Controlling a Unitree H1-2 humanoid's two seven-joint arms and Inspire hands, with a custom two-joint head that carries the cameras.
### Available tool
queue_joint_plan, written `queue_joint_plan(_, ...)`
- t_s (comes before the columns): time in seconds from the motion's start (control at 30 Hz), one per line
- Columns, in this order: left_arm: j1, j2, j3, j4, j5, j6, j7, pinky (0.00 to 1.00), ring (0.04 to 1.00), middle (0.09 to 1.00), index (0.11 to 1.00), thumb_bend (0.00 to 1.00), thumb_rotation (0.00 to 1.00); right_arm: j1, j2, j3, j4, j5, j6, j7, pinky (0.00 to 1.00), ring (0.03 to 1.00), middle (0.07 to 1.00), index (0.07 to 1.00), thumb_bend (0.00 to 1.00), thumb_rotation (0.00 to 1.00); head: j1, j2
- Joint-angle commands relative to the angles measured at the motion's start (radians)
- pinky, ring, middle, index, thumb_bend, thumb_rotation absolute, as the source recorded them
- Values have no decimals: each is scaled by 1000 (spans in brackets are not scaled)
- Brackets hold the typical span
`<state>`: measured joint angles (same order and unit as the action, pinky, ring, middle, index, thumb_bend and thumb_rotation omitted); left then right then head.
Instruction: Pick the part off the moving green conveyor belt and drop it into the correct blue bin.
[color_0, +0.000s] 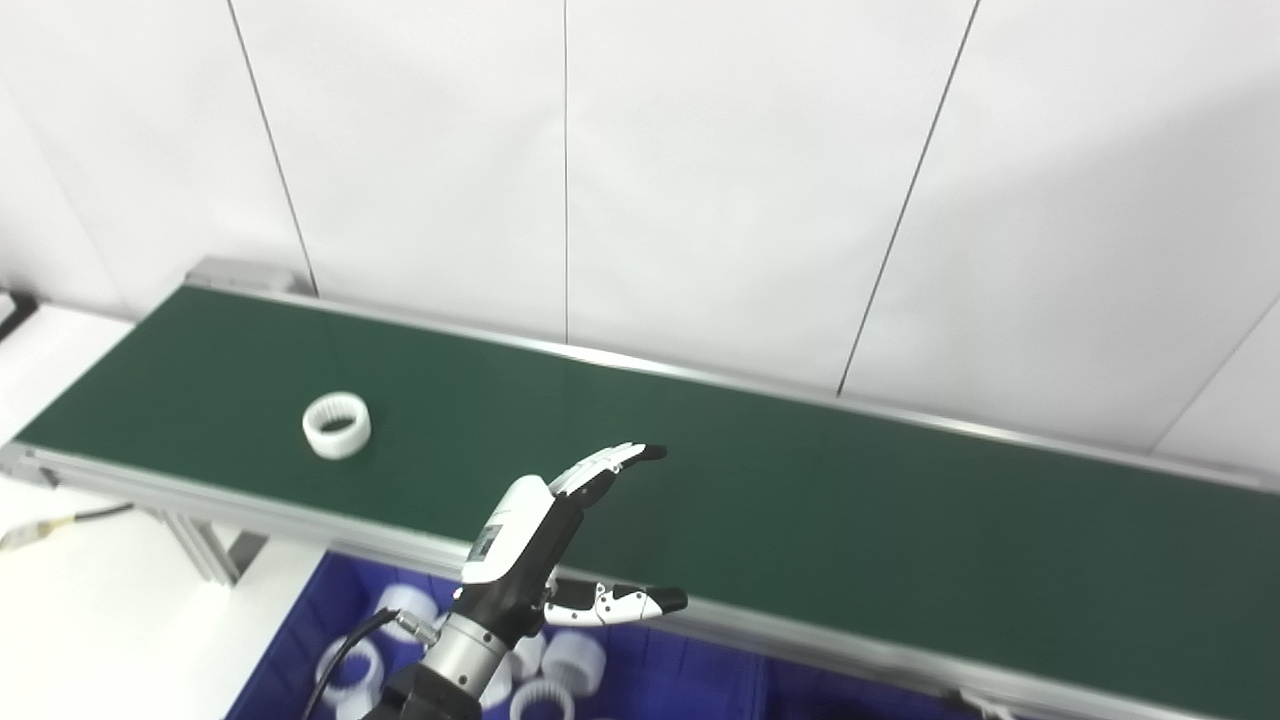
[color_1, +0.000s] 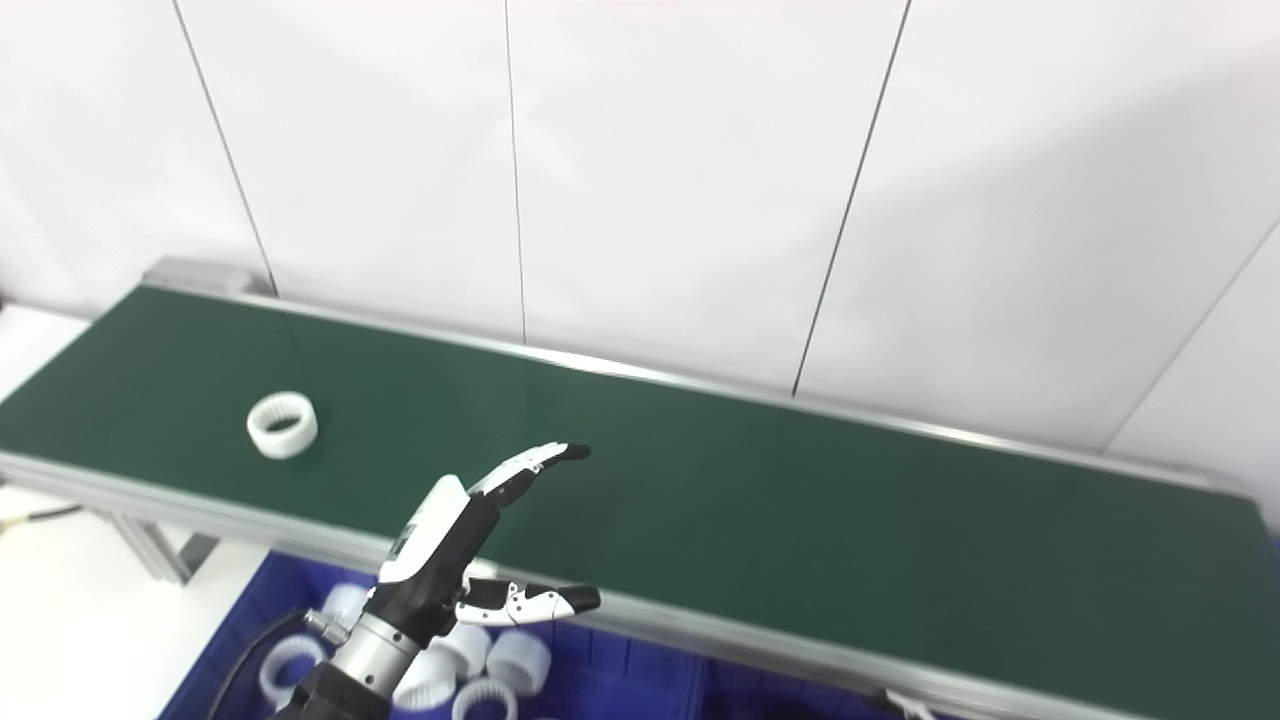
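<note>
A white toothed ring part (color_0: 337, 425) lies flat on the green conveyor belt (color_0: 800, 500), toward its left end. My left hand (color_0: 545, 545) is raised over the belt's near edge, to the right of the ring and well apart from it. Its fingers (color_0: 610, 465) point up and to the right, the thumb (color_0: 620, 603) is spread below them, and nothing is held. The blue bin (color_0: 300, 640) sits under the belt's near rail beneath this hand, with several white rings (color_0: 575, 662) inside. Only a fingertip of my right hand is in view, at the bottom edge right of centre.
The belt runs from the upper left to the lower right between aluminium rails (color_0: 840, 650), against a white panelled wall (color_0: 700, 180). A white table surface (color_0: 90, 600) and a cable connector (color_0: 30, 533) lie at the left.
</note>
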<state>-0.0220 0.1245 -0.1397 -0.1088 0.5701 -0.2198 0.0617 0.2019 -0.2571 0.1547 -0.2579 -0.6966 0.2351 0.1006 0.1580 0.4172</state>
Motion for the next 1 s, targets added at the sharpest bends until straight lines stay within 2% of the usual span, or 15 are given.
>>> queue_joint_plan(0.0, -43, 8, 24, -17, 19, 6, 41, 846, 902, 900, 884, 730, 546, -14, -11, -5, -13, 4, -40, -27, 559, 635, 662, 803, 852, 154, 1, -1)
queue_joint_plan(0.17, -102, 27, 56, 61, 39, 17, 62, 855, 910, 910, 897, 731, 535, -16, -17, -6, -5, 13, -46, -30, 554, 636, 666, 806, 846, 152, 4, -1)
queue_joint_plan(0.33, -161, 55, 58, 122, 82, 69, 56, 861, 924, 931, 918, 737, 565, -19, -21, -5, 0, 11, -44, -31, 590, 653, 669, 808, 838, 154, 6, -2)
queue_joint_plan(0.6, -228, 85, 58, 207, 104, 135, 68, 848, 928, 941, 917, 760, 511, -23, -29, -3, 23, 21, -59, -48, 584, 652, 664, 803, 855, 203, 4, -7)
queue_joint_plan(0.73, -256, 95, 64, 243, 115, 186, 72, 865, 937, 951, 916, 756, 480, -23, -29, -2, 20, 22, -57, -52, 584, 644, 661, 799, 853, 172, 9, -10)
queue_joint_plan(0.97, -298, 121, 62, 317, 144, 231, 129, 907, 947, 952, 912, 756, 421, -27, -32, 0, 22, 28, -49, -49, 596, 652, 663, 800, 853, 174, 13, -10)
